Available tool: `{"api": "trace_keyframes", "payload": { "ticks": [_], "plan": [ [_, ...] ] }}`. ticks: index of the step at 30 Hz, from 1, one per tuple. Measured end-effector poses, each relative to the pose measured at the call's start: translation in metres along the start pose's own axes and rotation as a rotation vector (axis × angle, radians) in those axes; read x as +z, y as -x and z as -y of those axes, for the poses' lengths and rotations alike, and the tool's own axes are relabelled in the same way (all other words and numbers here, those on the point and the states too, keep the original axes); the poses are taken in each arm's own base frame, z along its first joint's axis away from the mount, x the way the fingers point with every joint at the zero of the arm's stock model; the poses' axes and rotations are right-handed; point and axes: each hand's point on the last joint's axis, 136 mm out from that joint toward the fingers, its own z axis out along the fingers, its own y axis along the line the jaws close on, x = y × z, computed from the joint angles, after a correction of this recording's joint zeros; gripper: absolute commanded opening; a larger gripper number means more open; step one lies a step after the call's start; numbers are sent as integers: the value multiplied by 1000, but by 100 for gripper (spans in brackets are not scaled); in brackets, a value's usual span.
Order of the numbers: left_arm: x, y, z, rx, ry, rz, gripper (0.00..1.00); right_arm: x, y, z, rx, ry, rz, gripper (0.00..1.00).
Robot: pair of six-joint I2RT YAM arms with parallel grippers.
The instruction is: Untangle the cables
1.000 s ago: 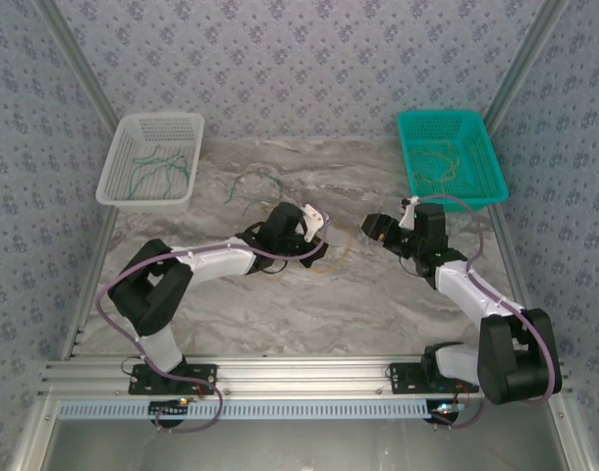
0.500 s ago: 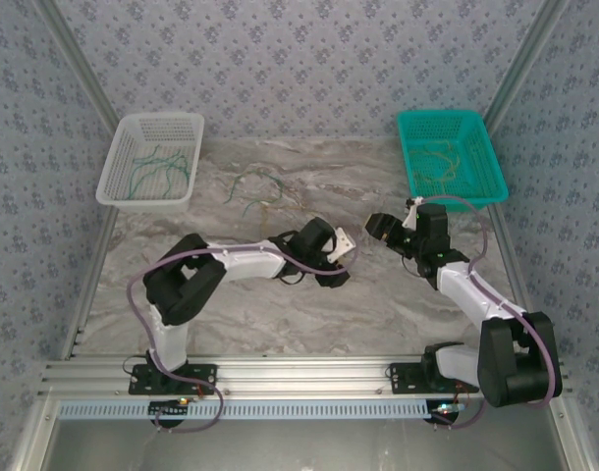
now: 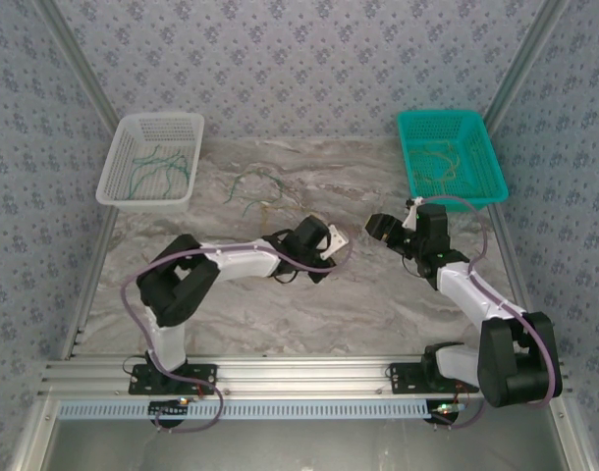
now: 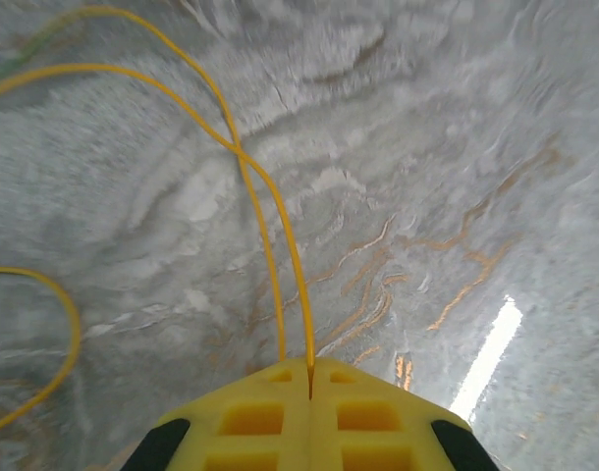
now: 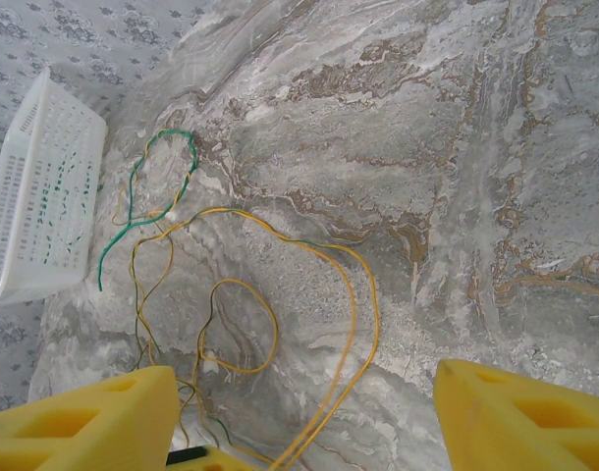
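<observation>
L gripper (image 4: 310,371) jaws pinching yellow strand of cables (image 4: 243,155), rest of tangle lying loose mid-bench (image 5: 457,147), R gripper (image 5: 304,397) jaws spread wide, hovering over tangle

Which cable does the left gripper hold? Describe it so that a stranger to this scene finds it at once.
On the table, between the white basket and the teal basket, the left gripper sits near the middle. It is shut on a yellow cable, two strands leaving its closed fingers. The green cable nearer the white basket lies loose.
</observation>
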Motion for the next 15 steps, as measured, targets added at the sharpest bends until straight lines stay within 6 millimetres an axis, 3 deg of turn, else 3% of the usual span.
{"api": "trace_keyframes", "payload": {
  "ticks": [8,15],
  "plan": [
    [-59,45,-24,-71,11,207,0,-1,0,-4,15,30,-11,71],
    [-86,55,-36,-148,11,304,0,11,-9,1,72,43,-73,71]
  ]
}}
